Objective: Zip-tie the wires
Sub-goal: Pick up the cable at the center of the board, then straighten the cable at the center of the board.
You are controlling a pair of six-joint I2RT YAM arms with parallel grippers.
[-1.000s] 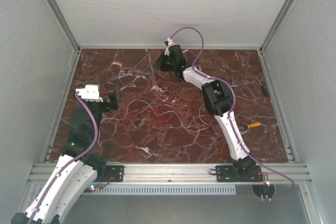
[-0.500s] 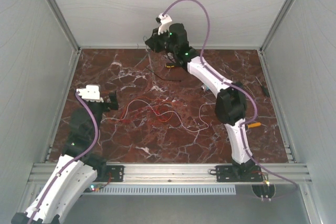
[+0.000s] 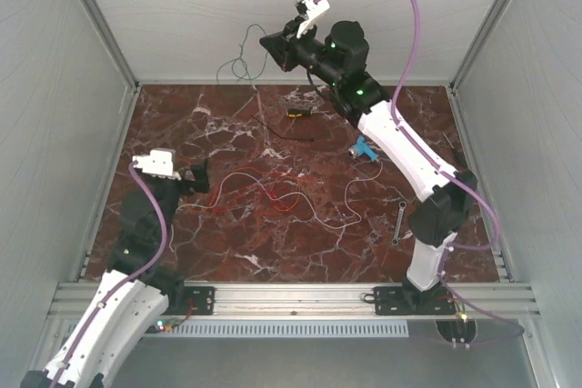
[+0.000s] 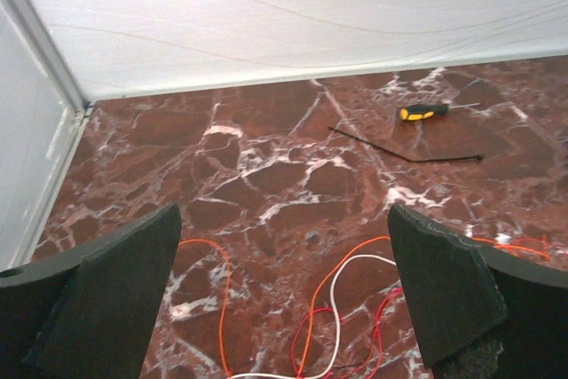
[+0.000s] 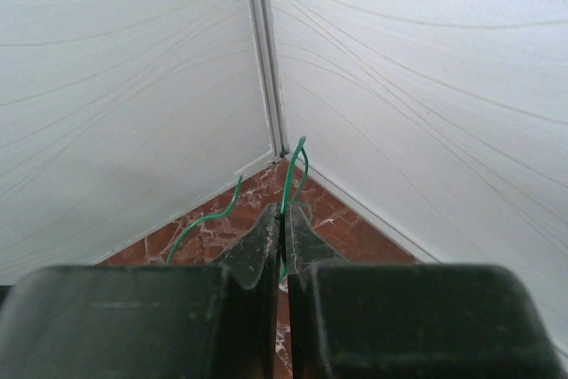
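The wires (image 3: 259,193), thin red, orange and white strands, lie tangled on the marble left of centre. In the left wrist view the wires (image 4: 342,281) run between and below my open fingers. My left gripper (image 3: 195,174) (image 4: 284,215) is well above the table at their left end, holding nothing. My right gripper (image 3: 270,43) (image 5: 282,219) is raised high against the back wall, shut on a thin green wire (image 5: 293,170). This green wire (image 3: 238,61) hangs in loops from the fingertips in front of the wall. A black zip tie (image 3: 286,129) (image 4: 404,153) lies on the marble towards the back.
A yellow-handled screwdriver (image 3: 297,114) (image 4: 424,112) lies by the zip tie. A blue tool (image 3: 366,148) and a small wrench (image 3: 398,222) lie beside the right arm. White walls enclose the table on three sides.
The right arm rose and stretched towards the back wall, lifting the green wire off the table. The blue tool and wrench came into view. The left arm barely moved.
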